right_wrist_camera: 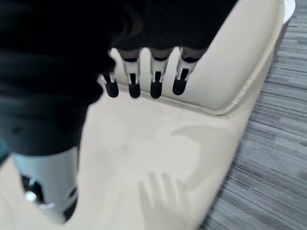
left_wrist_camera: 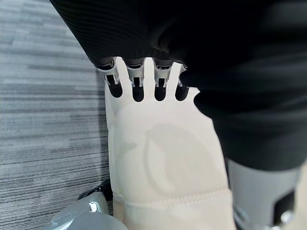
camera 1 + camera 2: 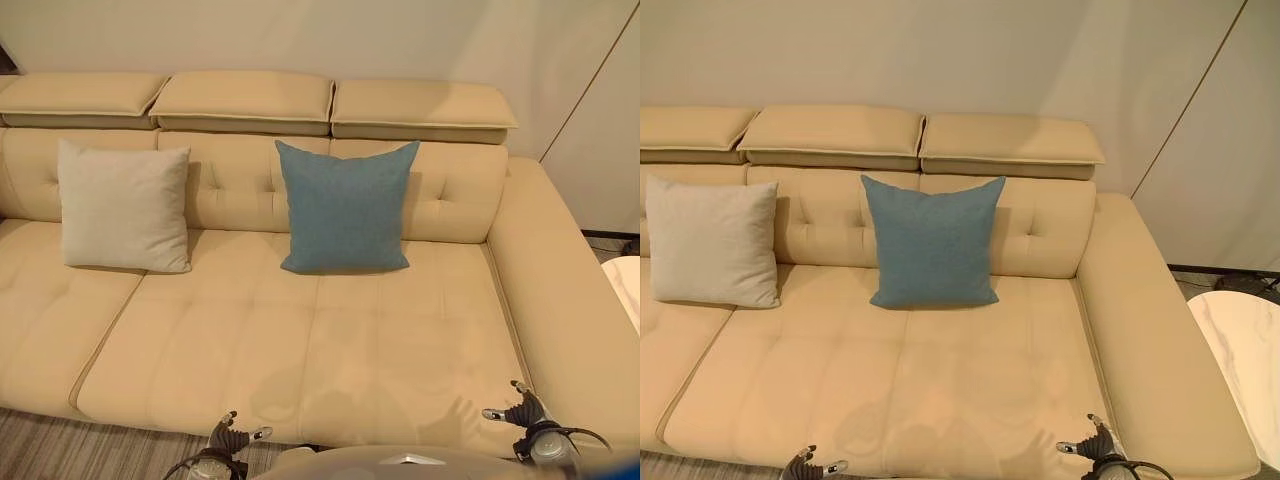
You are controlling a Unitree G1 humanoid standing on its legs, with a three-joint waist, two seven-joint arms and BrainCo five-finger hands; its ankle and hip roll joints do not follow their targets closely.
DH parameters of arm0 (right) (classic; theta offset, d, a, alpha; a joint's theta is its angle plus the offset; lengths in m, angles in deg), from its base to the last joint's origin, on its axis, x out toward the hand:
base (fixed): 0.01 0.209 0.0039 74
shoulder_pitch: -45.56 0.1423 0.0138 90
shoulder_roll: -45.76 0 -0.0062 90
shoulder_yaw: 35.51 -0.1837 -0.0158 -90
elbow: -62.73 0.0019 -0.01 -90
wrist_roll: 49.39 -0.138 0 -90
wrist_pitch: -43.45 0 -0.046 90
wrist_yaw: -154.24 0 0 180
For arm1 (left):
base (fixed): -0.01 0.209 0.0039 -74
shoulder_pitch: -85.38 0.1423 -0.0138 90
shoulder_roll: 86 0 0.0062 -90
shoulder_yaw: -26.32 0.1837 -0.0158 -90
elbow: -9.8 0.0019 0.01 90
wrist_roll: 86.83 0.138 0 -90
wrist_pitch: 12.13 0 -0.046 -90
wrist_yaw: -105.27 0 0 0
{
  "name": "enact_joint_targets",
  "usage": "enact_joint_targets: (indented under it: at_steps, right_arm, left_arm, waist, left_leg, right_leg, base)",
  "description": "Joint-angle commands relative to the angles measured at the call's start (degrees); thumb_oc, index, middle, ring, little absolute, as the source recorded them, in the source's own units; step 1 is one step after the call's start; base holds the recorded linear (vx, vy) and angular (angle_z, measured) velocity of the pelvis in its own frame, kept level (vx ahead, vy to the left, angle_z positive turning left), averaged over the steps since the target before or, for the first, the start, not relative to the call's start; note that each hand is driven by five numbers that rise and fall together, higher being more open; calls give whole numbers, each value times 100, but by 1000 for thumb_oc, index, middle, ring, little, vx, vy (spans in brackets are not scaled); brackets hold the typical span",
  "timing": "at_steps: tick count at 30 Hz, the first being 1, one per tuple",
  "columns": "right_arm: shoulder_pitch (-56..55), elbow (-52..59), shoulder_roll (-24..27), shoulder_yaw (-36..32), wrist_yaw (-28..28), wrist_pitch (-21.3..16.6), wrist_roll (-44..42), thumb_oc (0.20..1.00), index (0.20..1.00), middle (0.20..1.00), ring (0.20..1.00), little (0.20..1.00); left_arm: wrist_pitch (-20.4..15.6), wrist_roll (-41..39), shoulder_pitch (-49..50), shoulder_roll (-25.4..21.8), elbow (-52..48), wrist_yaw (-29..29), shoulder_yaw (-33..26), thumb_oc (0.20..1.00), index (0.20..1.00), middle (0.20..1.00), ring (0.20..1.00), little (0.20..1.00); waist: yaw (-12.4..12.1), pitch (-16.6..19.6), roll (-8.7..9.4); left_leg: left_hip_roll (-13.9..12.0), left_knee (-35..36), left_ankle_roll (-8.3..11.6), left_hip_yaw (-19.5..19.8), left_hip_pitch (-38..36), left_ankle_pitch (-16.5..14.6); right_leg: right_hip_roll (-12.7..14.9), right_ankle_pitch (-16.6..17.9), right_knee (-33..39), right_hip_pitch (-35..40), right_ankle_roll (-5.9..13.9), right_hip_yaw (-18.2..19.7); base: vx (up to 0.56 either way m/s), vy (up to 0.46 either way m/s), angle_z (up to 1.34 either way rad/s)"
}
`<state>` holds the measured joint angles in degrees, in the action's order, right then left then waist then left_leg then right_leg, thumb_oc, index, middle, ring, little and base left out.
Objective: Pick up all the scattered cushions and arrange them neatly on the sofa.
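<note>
A beige sofa (image 3: 300, 340) spans the view. A pale grey cushion (image 3: 125, 205) stands upright against the backrest at the left. A blue cushion (image 3: 345, 205) leans upright against the backrest near the middle. My left hand (image 3: 228, 437) hovers low at the sofa's front edge, fingers (image 2: 138, 81) straight and holding nothing. Over the seat's front right corner is my right hand (image 3: 525, 408), its fingers (image 1: 154, 79) also straight and empty. Both hands are well in front of the cushions.
The sofa's right armrest (image 3: 570, 290) runs forward beside my right hand. A white round table (image 3: 1240, 350) stands past it at the right. Grey striped carpet (image 3: 60, 445) lies in front of the sofa. Plain walls rise behind.
</note>
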<state>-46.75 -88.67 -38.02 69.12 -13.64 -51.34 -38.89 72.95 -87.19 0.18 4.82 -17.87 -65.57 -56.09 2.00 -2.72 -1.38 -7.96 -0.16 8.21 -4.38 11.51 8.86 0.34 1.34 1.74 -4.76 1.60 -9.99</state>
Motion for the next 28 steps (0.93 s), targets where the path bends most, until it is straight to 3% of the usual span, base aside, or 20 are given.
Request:
enact_joint_targets:
  at_steps: [1, 4, 7, 14, 17, 21, 24, 28]
  right_arm:
    - [458, -96, 61, -142, 92, -14, 222, 1000, 1000, 1000, 1000, 1000]
    - [470, -269, -12, -142, 72, -3, 213, 1000, 1000, 1000, 1000, 1000]
    - [481, -487, -92, -148, 54, 38, 214, 1000, 1000, 1000, 1000, 1000]
    - [737, -640, -245, -119, 88, 201, 181, 1000, 1000, 1000, 1000, 1000]
    - [850, -628, -276, -91, 85, 249, 222, 1000, 1000, 1000, 1000, 1000]
    - [826, -839, -310, -119, 36, 283, 146, 1000, 1000, 1000, 1000, 1000]
    - [819, -901, -346, -134, 39, 312, 96, 1000, 1000, 1000, 1000, 1000]
    - [846, -872, -341, -132, 32, 302, 41, 1000, 1000, 1000, 1000, 1000]
  left_arm:
    - [-31, 246, -357, -84, 180, 54, 71, 1000, 1000, 1000, 1000, 1000]
    - [-23, 314, -344, 7, 385, 1, 87, 1000, 1000, 1000, 1000, 1000]
    - [-21, 318, -384, 107, 450, -24, 140, 1000, 1000, 1000, 1000, 1000]
    - [-6, 329, -674, 79, 416, 67, 280, 1000, 1000, 1000, 1000, 1000]
    - [51, 349, -666, 27, 558, 76, 199, 1000, 1000, 1000, 1000, 1000]
    - [71, 414, -751, -90, 636, 61, 238, 1000, 1000, 1000, 1000, 1000]
    - [76, 343, -741, -65, 660, 81, 211, 1000, 1000, 1000, 1000, 1000]
    - [80, 300, -728, -36, 725, 61, 162, 1000, 1000, 1000, 1000, 1000]
  waist:
    - [-94, -430, 424]
    - [-26, -376, 508]
    - [92, -241, 424]
    - [92, -354, 472]
    - [-4, -471, 496]
    - [-54, -447, 434]
    - [-197, -217, 518]
    - [-182, -95, 521]
  left_leg:
    - [356, -928, -283, -53, -224, -1051]
    - [586, -1342, -377, 32, -385, -1543]
    - [731, -1044, -401, 146, -866, -1791]
    - [992, -244, -596, 280, -1025, -1661]
    - [1033, -177, -722, 236, -1016, -1579]
    - [1023, -122, -886, 275, -845, -1403]
    - [1025, -103, -832, 182, -773, -1378]
    - [960, 67, -778, 117, -856, -1289]
  right_leg:
    - [466, -83, 320, 271, 433, -44]
    - [559, 56, 321, 139, 430, -47]
    - [501, 166, 313, -30, 464, -63]
    - [631, 624, 184, -590, 735, -42]
    - [762, 576, -276, -793, 831, -13]
    - [648, 53, -980, -518, 746, 654]
    - [700, 86, -441, -116, 763, 552]
    - [641, 99, -133, 26, 756, 523]
  base:
    - [-159, -14, 37]
    - [-119, 24, 10]
    - [-73, 108, 33]
    - [-156, 167, 4]
    - [-176, 144, -45]
    - [-170, 71, -30]
    - [-43, -80, 3]
    - [7, -87, 0]
